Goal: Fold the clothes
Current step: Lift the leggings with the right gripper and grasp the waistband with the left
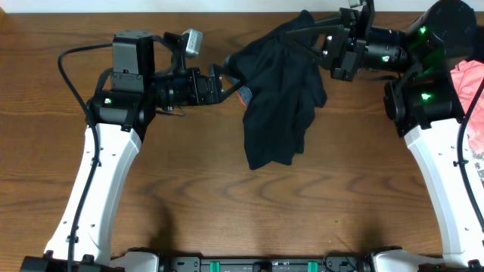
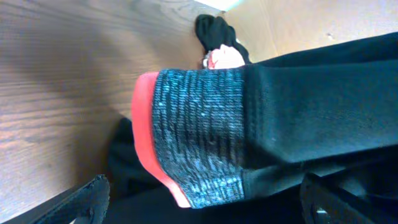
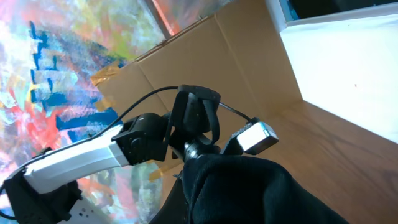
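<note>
The wooden table (image 1: 227, 211) filled the overhead view. From its 6 o'clock edge, the white left arm (image 1: 98, 174) rose on the 9 o'clock side and the right arm (image 1: 439, 159) on the 3 o'clock side.

The black garment (image 1: 276, 113) sat toward 12 o'clock, just right of the table's middle, between the two grippers. Its upper edge ran from the left gripper (image 1: 227, 75) at the cloth's 10 o'clock up to the right gripper (image 1: 306, 34) at its 1 o'clock. The rest hung and trailed down toward 6 o'clock onto the wood.

From overhead, the right gripper's dark fingers narrowed together into a raised peak of the cloth, clamped on the garment's top edge. In the right wrist view the black cloth (image 3: 249, 190) covered the bottom of the frame and hid the fingers.

In the left wrist view the garment's black cloth (image 2: 323, 106) filled the right side, with its grey heathered band (image 2: 199, 137) at centre. Two fingers (image 2: 74, 202) showed at the 7 and 5 o'clock corners, set apart, with cloth filling the space between them. The left jaws were open and not pinching it.

A pink cloth (image 1: 470, 75) lay at the 3 o'clock edge of the table. The band's red trim (image 2: 144, 118) ran along its 9 o'clock side.
</note>
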Robot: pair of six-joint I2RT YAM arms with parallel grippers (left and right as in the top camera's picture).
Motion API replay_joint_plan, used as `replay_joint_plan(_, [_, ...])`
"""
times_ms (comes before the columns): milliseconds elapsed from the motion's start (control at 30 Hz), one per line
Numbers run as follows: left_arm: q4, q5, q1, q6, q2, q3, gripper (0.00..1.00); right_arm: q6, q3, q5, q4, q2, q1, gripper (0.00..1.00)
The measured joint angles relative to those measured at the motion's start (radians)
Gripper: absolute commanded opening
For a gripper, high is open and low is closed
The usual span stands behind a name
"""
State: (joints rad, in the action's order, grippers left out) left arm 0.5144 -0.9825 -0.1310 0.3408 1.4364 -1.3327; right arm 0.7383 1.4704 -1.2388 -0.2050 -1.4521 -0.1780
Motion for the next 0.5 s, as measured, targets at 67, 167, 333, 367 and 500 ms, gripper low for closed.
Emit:
replay_joint_plan(67, [-0.019, -0.014, 0.000, 0.001, 0.000, 0.000, 0.98, 0.019, 0.000, -0.005, -0.025, 0.000, 0.000, 0.01])
replay_joint_plan(167, [-0.069, -0.044, -0.005, 0.007, 0.000, 0.001, 0.98, 0.045, 0.000, -0.012, -0.062, 0.000, 0.000, 0.01])
replay_joint_plan(333, [-0.104, -0.072, -0.040, 0.027, 0.000, 0.001, 0.98, 0.095, 0.000, -0.024, -0.122, 0.000, 0.000, 0.01])
replay_joint_plan(367, [-0.108, -0.076, -0.051, 0.028, 0.000, 0.001, 0.98, 0.103, 0.000, -0.026, -0.131, 0.000, 0.000, 0.01])
replay_joint_plan(500, [-0.127, -0.085, -0.076, 0.033, 0.000, 0.001, 0.95, 0.125, 0.000, -0.027, -0.140, 0.000, 0.000, 0.01])
